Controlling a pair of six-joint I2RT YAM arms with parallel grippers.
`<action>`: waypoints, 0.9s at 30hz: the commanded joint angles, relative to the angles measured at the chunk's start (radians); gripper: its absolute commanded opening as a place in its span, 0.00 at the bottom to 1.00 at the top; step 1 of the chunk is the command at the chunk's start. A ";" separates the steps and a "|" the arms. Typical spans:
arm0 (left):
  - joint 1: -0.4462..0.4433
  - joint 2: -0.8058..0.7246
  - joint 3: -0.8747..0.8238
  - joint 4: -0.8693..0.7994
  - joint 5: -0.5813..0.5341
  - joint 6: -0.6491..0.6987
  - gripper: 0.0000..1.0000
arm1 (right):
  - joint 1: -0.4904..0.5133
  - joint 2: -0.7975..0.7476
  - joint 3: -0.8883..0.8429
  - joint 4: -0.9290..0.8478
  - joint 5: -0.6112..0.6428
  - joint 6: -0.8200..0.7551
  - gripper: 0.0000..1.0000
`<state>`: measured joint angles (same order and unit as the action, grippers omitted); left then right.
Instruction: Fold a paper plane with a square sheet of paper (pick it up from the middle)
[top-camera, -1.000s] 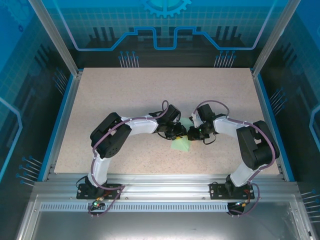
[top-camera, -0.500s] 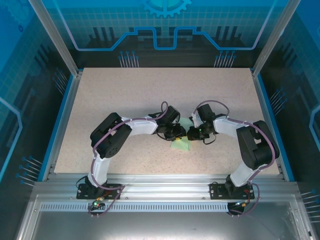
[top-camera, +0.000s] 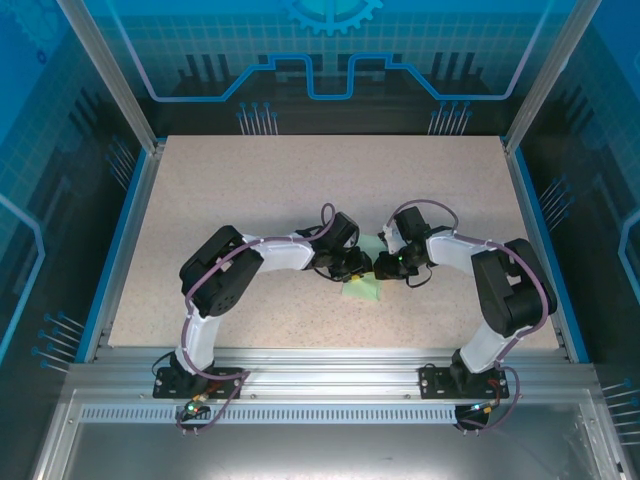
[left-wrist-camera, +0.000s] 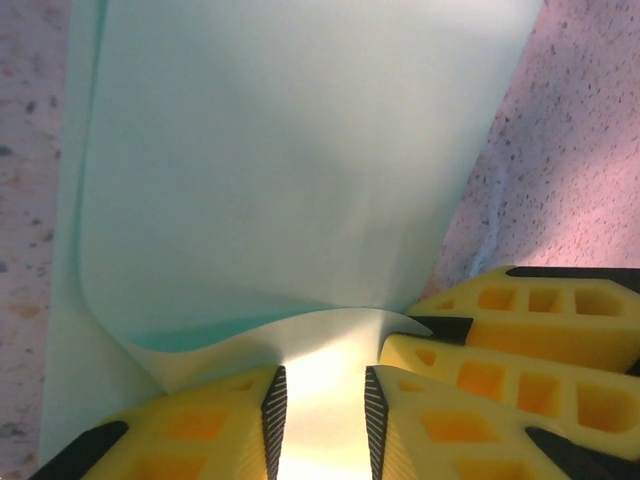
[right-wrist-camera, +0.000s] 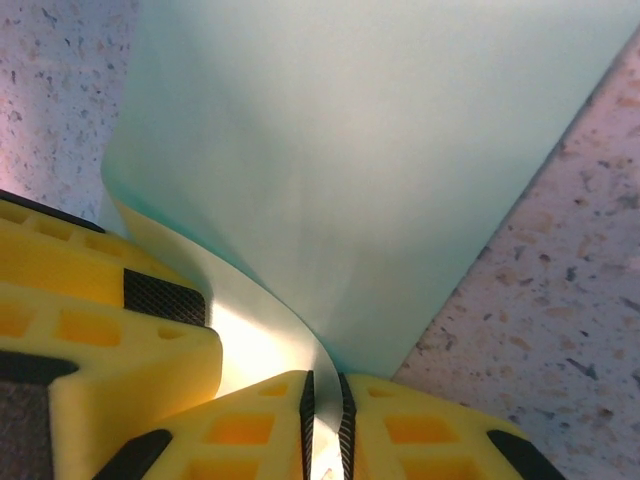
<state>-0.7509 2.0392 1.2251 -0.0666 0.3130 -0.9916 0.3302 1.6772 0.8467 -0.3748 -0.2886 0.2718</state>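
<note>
The square sheet of paper (top-camera: 362, 290) is pale mint green and hangs bent between my two grippers, just above the table's middle. My right gripper (right-wrist-camera: 323, 378) is shut on a curled edge of the sheet (right-wrist-camera: 370, 150), which runs edge-on through the thin slit between its pads. My left gripper (left-wrist-camera: 320, 375) stands open, its pads a clear gap apart, and the brightly lit sheet (left-wrist-camera: 290, 170) curves across that gap. From above, the left gripper (top-camera: 358, 266) and the right gripper (top-camera: 383, 266) meet almost tip to tip. Both wrist views show the sheet's far part.
The speckled tabletop (top-camera: 250, 190) lies bare around the arms, bounded by blue rails and glass walls. The right gripper's yellow fingers (left-wrist-camera: 520, 320) crowd the left wrist view, and the left gripper's fingers (right-wrist-camera: 100, 330) sit close in the right wrist view.
The right arm's elbow has shifted very slightly. Both grippers and the sheet stay where they were.
</note>
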 joint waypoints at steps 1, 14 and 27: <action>-0.006 -0.011 -0.039 0.011 -0.021 -0.031 0.30 | -0.013 -0.004 0.006 0.011 0.006 0.019 0.21; -0.007 -0.017 -0.044 0.006 -0.034 -0.035 0.28 | -0.031 -0.362 -0.190 0.028 -0.135 0.169 0.27; -0.006 -0.014 -0.031 -0.004 -0.034 -0.026 0.28 | 0.076 -0.193 -0.150 0.086 -0.190 0.222 0.13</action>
<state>-0.7509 2.0335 1.2015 -0.0307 0.3061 -1.0222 0.3889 1.4506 0.6632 -0.3092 -0.4713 0.4698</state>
